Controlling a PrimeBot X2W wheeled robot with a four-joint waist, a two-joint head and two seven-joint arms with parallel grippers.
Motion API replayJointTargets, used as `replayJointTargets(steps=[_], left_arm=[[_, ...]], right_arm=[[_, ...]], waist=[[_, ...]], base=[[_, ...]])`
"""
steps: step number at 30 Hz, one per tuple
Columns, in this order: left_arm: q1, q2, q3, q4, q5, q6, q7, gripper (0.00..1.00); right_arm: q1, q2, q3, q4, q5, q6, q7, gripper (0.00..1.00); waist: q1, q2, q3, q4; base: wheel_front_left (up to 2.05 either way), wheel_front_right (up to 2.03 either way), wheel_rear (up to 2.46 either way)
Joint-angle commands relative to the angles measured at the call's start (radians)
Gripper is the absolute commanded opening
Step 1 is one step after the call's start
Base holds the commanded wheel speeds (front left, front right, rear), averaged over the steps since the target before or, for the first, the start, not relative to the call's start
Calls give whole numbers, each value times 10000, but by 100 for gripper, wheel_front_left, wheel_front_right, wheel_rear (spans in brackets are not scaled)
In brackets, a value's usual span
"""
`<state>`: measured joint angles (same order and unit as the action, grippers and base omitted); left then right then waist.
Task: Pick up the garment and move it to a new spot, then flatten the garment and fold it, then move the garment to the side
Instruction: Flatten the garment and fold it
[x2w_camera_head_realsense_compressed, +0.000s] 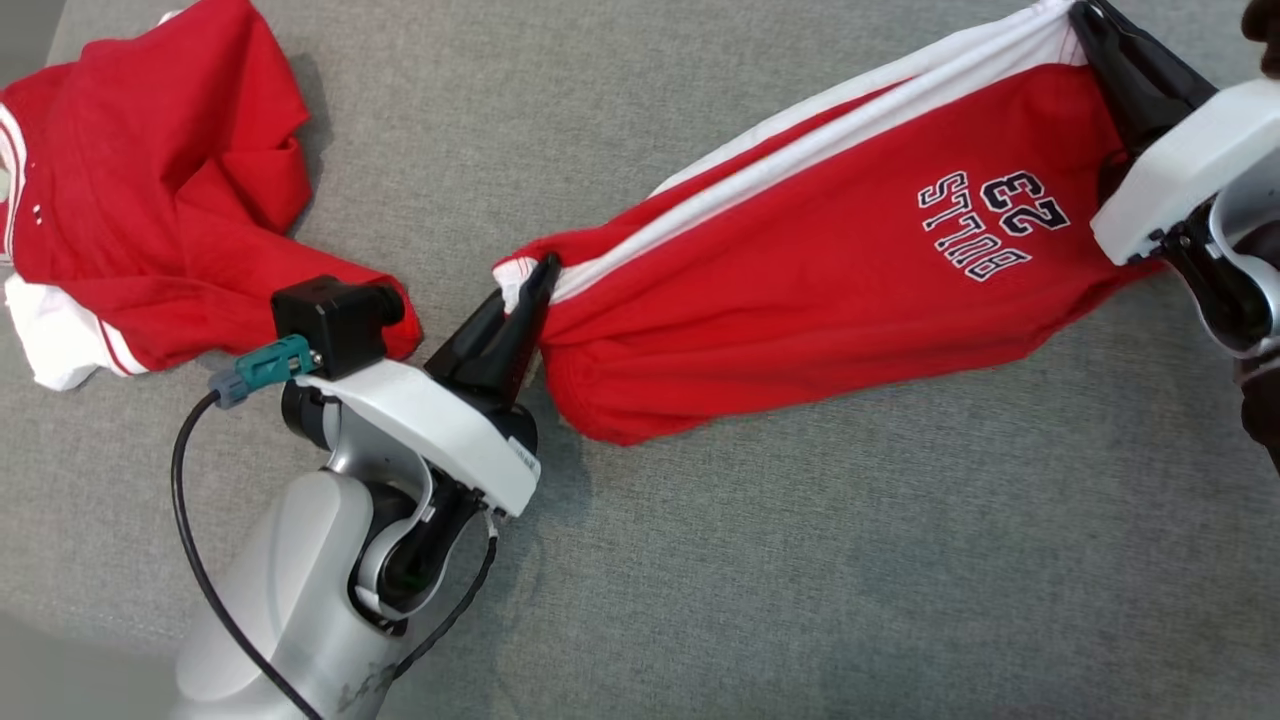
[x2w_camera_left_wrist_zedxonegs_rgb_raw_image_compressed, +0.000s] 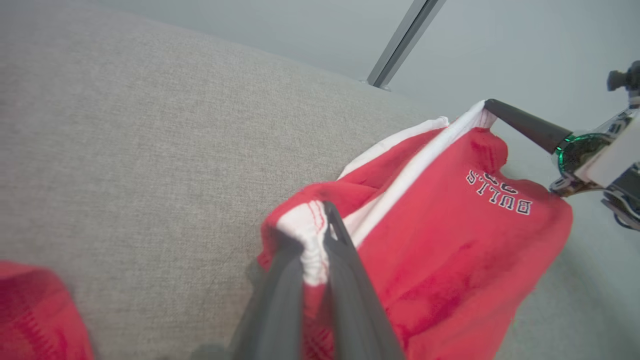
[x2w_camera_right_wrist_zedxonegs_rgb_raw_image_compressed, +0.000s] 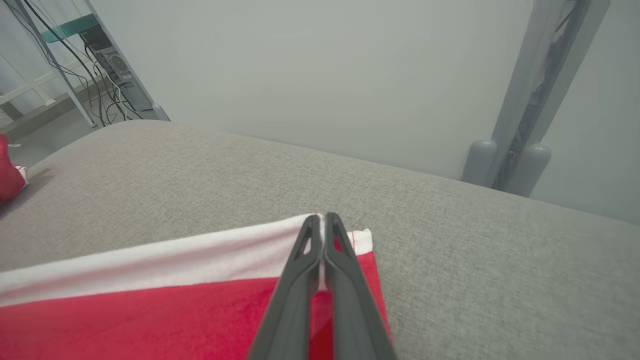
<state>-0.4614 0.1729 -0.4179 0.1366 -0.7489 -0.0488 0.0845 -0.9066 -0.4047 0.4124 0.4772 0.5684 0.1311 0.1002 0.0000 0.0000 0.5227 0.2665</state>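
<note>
Grey cushion (x2w_camera_head_realsense_compressed: 700, 580) all round, pale wall behind. Up close, left fingers (x2w_camera_left_wrist_zedxonegs_rgb_raw_image_compressed: 350, 280) pinched tight on a bunched white cuff, at the far end from the print (x2w_camera_head_realsense_compressed: 990, 225), with the left gripper (x2w_camera_head_realsense_compressed: 540, 278) aimed nearly level, slightly down. Right gripper (x2w_camera_head_realsense_compressed: 1085, 22) squeezed fully together on the white corner just past the print, no gap visible in its wrist view.

Strung between the two: garment (x2w_camera_head_realsense_compressed: 800, 300), red with a white stripe along the top edge, fairly taut up top and sagging in a belly below the print. Can't tell whether that belly brushes the cushion or hangs just clear. Right beside the left gripper, on the side away from the print, a second red heap (x2w_camera_head_realsense_compressed: 150, 200), crumpled.

Handling guess: light, soft, zero stiffness, so no shape-holding anywhere except along the stretched edge. Knit-looking and grippy rather than slick, so unlikely to slip out, though a lumpy hold at that bunched cuff. Best grabbed at the two ends of the striped edge. Keep tension there while lowering and probably drapes flat. Nothing fragile, just prone to wrinkling and tucking under.
</note>
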Motion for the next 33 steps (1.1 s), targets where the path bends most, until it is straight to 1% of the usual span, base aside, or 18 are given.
replayJointTargets(steps=[1, 2, 3, 4, 5, 6, 7, 8, 11, 15, 18, 21, 24, 25, 26, 28, 29, 33], left_arm=[[-183, 20, 39, 84, 17, -48, -54, 28], [-229, -38, -6, 194, 13, -83, -83, 39], [-272, -101, -19, 270, -27, -129, -146, 44], [-322, -127, -34, 360, -39, -142, -180, 62], [-360, -132, -63, 460, -25, -161, -212, 100], [-389, -138, -45, 539, 21, -138, -294, 100], [-415, -149, -43, 600, 71, -100, -343, 100], [-419, -175, -22, 657, 100, -48, -451, 100], [-259, -159, 42, 738, 248, 100, -738, 100], [101, -71, 227, 598, 651, 568, -1402, 100], [381, -39, 398, 300, 981, 985, -1992, 100], [673, 85, 552, -65, 1360, 1441, -2523, 100], [882, 182, 759, -512, 1763, 1883, -2951, 100], [971, 188, 826, -634, 1822, 1972, -3051, 100], [1097, 288, 949, -812, 2095, 2134, -3219, 100], [1238, 345, 1040, -887, 2347, 2262, -3328, 100], [1238, 345, 1040, -887, 2347, 2262, -3328, 100], [1510, 597, 1112, -954, 2948, 2361, -3427, 100]], right_arm=[[-167, -65, 39, 154, 97, -6, -135, 0], [-310, -41, 172, 409, 145, -6, -268, 0], [-430, -9, 315, 642, 211, -6, -380, 0], [-525, 15, 450, 918, 276, -6, -443, 0], [-627, 39, 593, 1137, 346, -6, -558, 0], [-716, 56, 713, 1370, 391, -6, -621, 15], [-743, 83, 903, 1496, 445, -6, -703, 67], [-777, 130, 1099, 1586, 590, -5, -808, 100], [-725, 86, 1371, 1853, 842, -6, -1326, 100], [-354, 213, 1411, 2067, 965, -5, -2385, 100], [-40, 283, 1094, 2138, 789, -5, -3215, 100], [425, 446, 497, 1921, 410, -5, -3591, 100], [1037, 588, -333, 1335, -270, -5, -3675, 100], [1307, 677, -629, 1006, -570, -5, -3676, 100], [1942, 872, -1258, 302, -1068, -5, -3681, 100], [2611, 1078, -1847, -361, -1581, -5, -3669, 100], [2611, 1078, -1847, -361, -1581, -5, -3669, 100], [3936, 1559, -2733, -1475, -2403, -5, -3667, 100]], waist=[[0, 0, 65, 63], [0, 0, 78, 73], [0, 0, 87, 77], [0, 0, 84, 73], [0, 0, 71, 59], [0, 0, 54, 42], [0, 0, 28, 28], [0, 0, 2, 7], [0, 0, -136, -115], [0, 0, -397, -322], [0, 0, -602, -514], [0, 0, -805, -727], [0, 0, -1012, -938], [0, 0, -1089, -1005], [0, 0, -1242, -1131], [0, 0, -1404, -1256], [0, 0, -1404, -1256], [0, 0, -1679, -1444]], base=[[0, 0, 0], [0, 0, 0], [0, 0, 0], [0, 0, 0], [0, 0, 0], [0, 0, 0], [0, 0, 0], [0, 0, 0], [0, 0, 0], [0, 0, 0], [0, 0, 0], [0, 0, 0], [0, 0, 0], [0, 0, 0], [0, 0, 0], [0, 0, 0], [0, 0, 0], [0, 0, 0]])
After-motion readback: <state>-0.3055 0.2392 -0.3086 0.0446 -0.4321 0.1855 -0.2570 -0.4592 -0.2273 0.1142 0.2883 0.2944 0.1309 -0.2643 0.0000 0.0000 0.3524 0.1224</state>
